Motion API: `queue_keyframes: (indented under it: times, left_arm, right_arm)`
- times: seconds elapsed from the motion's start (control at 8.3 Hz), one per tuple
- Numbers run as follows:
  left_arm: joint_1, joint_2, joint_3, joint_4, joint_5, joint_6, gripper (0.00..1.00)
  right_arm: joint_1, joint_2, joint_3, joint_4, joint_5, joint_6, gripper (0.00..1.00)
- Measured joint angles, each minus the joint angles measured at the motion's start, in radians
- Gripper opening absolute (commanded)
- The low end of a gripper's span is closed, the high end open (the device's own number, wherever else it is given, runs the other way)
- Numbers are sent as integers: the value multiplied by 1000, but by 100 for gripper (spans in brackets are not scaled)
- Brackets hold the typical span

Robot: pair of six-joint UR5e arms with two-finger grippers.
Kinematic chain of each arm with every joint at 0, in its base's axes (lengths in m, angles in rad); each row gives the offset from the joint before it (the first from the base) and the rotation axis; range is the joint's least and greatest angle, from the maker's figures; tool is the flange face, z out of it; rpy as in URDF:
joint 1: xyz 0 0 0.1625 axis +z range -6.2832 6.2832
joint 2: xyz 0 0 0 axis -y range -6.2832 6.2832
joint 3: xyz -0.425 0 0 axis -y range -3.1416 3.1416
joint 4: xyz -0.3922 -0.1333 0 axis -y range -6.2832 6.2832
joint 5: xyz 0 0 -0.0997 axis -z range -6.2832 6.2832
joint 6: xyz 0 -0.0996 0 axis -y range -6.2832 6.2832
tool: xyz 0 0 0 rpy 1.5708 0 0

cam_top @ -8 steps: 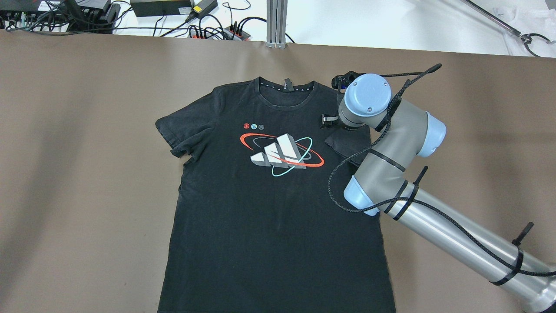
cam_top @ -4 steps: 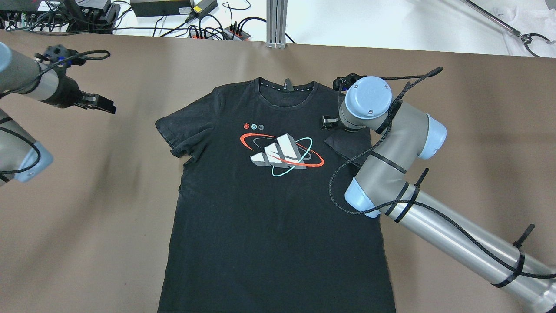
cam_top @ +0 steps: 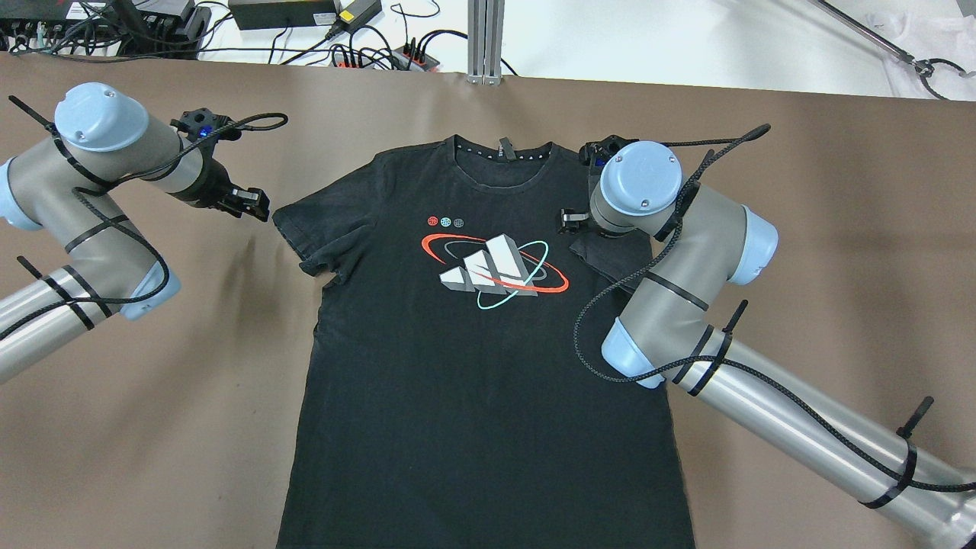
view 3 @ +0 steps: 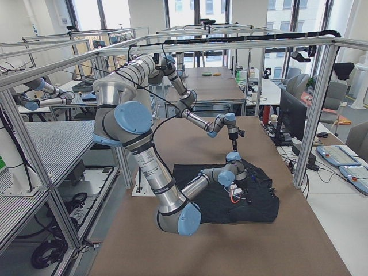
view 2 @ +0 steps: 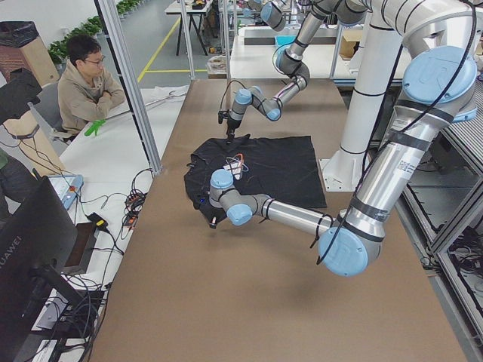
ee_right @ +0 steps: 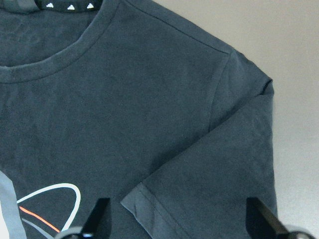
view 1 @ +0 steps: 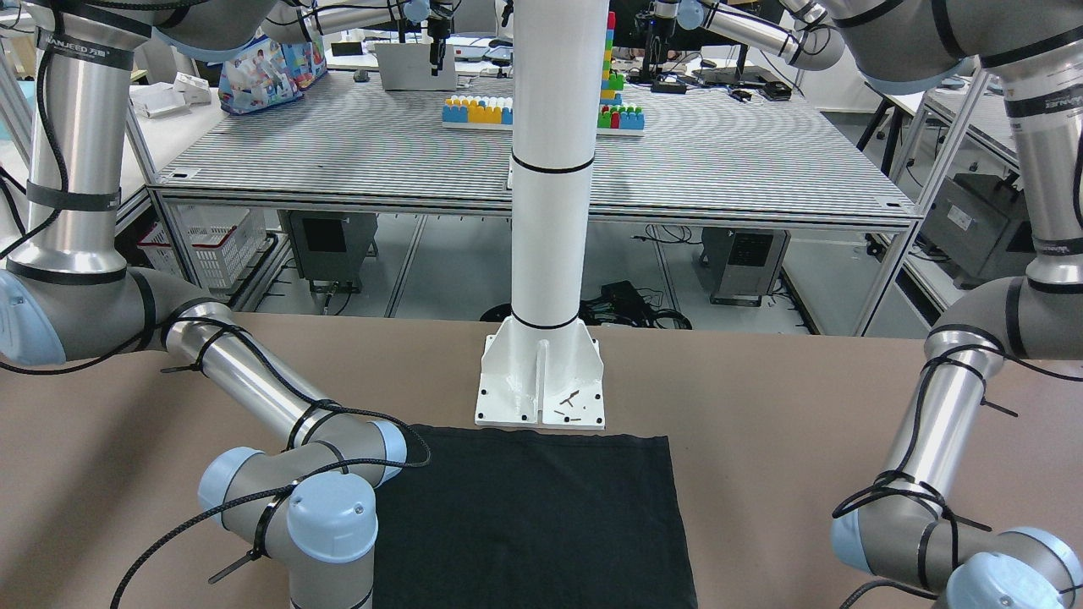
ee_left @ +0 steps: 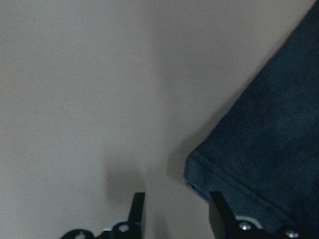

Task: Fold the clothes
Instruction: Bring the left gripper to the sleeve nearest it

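Note:
The clothes are a black T-shirt (cam_top: 488, 358) with a red, white and teal chest print, lying flat and face up on the brown table; the front-facing view shows only its plain lower part (view 1: 533, 516). Its sleeve on the view's right (cam_top: 610, 255) is folded inward onto the body. My right gripper (cam_top: 573, 219) hovers over that folded sleeve (ee_right: 209, 189), open, its fingers (ee_right: 101, 214) wide apart with nothing between them. My left gripper (cam_top: 253, 204) is open just outside the other sleeve (cam_top: 297, 229), whose hem corner (ee_left: 204, 174) lies by one finger (ee_left: 219, 214).
A white pillar base (view 1: 541, 381) stands at the shirt's bottom edge. Cables and power strips (cam_top: 366, 46) lie beyond the far table edge. A seated person (view 2: 87, 79) is off to the side. Bare brown table (cam_top: 152, 396) surrounds the shirt.
My left arm has swung in from the view's left edge to just beside the shirt's left sleeve. The right arm has barely shifted over the folded sleeve.

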Motion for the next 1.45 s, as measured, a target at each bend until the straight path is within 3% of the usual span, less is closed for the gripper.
queue_keyframes:
  times: [0.72,1.33,1.45]
  left_arm:
    - [23,-73,109,-34,1,-24,45]
    - [24,-98,139,-34,1,-33,36]
    - [24,-109,153,-34,1,-36,30]
  right_arm:
    - [-4,-4,5,0,0,0,95]
    - [-4,-10,1,0,0,-1,95]
    - [-4,-10,0,0,0,-1,95]
